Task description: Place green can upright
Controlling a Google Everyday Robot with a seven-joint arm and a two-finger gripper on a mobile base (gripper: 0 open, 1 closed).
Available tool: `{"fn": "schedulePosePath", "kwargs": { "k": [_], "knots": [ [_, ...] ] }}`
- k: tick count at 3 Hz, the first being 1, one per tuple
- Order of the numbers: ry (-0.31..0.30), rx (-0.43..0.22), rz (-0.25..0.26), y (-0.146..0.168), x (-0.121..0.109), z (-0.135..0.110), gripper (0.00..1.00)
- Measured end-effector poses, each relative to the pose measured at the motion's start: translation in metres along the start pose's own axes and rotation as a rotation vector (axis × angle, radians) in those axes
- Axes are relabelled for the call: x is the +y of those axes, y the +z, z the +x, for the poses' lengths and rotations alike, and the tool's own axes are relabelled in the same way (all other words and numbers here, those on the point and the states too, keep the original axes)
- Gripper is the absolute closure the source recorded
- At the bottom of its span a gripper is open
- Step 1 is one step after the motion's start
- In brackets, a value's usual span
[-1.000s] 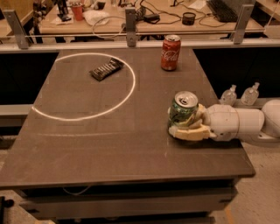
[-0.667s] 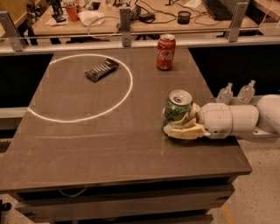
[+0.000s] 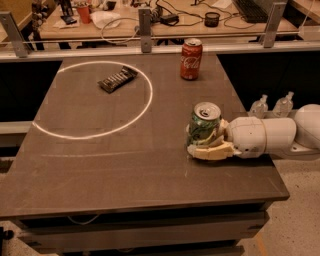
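The green can (image 3: 203, 126) stands upright on the dark table (image 3: 115, 165), right of centre, its silver pull-tab top facing up. My gripper (image 3: 206, 144) reaches in from the right on a white arm and its cream fingers (image 3: 212, 151) wrap around the can's lower body, shut on it. The can's base looks to be resting on the table top.
A red Coca-Cola can (image 3: 191, 60) stands at the table's far edge. A dark snack bar (image 3: 117, 79) lies inside a white circle (image 3: 95, 100) on the left. Two plastic bottles (image 3: 272, 105) sit beyond the right edge. A cluttered desk (image 3: 165, 15) lies behind a rail.
The view has shifted slightly, so everything sits a little further left in frame. The gripper and green can hold the same pose on the table.
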State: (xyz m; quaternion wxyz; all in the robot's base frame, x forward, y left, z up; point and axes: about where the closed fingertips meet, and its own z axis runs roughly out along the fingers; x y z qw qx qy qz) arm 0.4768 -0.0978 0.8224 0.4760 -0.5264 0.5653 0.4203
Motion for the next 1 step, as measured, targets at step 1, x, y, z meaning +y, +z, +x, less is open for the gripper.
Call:
{"fn": "schedulePosePath", "kwargs": {
  "k": [1],
  "knots": [
    [0.000, 0.000, 0.000, -0.0017, 0.0001, -0.0088, 0.84]
  ]
}}
